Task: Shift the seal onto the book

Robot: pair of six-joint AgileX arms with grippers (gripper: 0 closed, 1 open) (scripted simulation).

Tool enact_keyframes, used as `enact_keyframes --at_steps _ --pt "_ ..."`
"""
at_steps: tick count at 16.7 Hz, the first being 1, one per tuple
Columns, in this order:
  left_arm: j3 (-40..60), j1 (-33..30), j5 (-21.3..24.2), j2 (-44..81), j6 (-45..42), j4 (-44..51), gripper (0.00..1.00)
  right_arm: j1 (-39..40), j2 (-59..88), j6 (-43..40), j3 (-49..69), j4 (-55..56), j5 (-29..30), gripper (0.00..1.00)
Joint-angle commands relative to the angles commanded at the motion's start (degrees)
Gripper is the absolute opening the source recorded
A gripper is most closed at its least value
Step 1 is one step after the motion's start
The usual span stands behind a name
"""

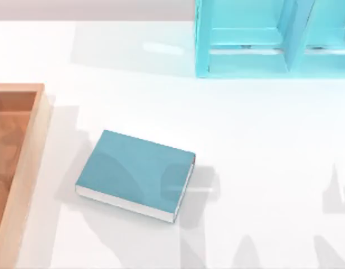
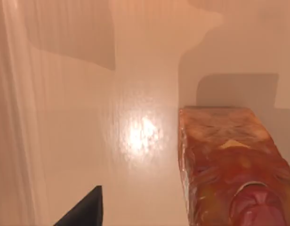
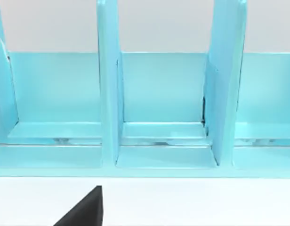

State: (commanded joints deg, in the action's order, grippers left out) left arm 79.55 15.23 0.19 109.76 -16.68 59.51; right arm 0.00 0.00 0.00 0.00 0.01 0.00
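The book (image 1: pixel 136 172), a thick teal hardback with white page edges, lies flat on the white table left of centre. The seal (image 2: pixel 229 165), a mottled orange-red and amber block with a rounded top, stands on a glossy warm-toned surface close under my left wrist camera. One dark fingertip (image 2: pixel 86 209) of my left gripper shows well to the side of the seal, not touching it, and nothing is held. A dark fingertip (image 3: pixel 86 209) of my right gripper hangs in front of the shelf, also holding nothing.
An open wooden tray (image 1: pixel 32 168) sits at the table's left edge. A light-blue shelf unit (image 1: pixel 273 42) with upright dividers (image 3: pixel 107 84) stands at the back right. Bare white table lies right of the book.
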Motion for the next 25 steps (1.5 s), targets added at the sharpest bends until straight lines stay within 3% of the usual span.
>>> enact_keyframes --at_steps 5,10,23,25 --pt "-6.5 0.1 0.0 2.8 -0.2 -9.3 1.0 0.0 0.0 0.0 0.0 0.0 0.0 1.0" --pt "-7.1 0.2 0.0 3.1 -0.2 -10.1 1.0 0.0 0.0 0.0 0.0 0.0 0.0 1.0" --pt "-7.1 0.2 0.0 3.1 -0.2 -10.1 0.02 0.0 0.0 0.0 0.0 0.0 0.0 1.0" --pt "-7.1 0.2 0.0 3.1 -0.2 -10.1 0.0 0.0 0.0 0.0 0.0 0.0 0.0 1.0"
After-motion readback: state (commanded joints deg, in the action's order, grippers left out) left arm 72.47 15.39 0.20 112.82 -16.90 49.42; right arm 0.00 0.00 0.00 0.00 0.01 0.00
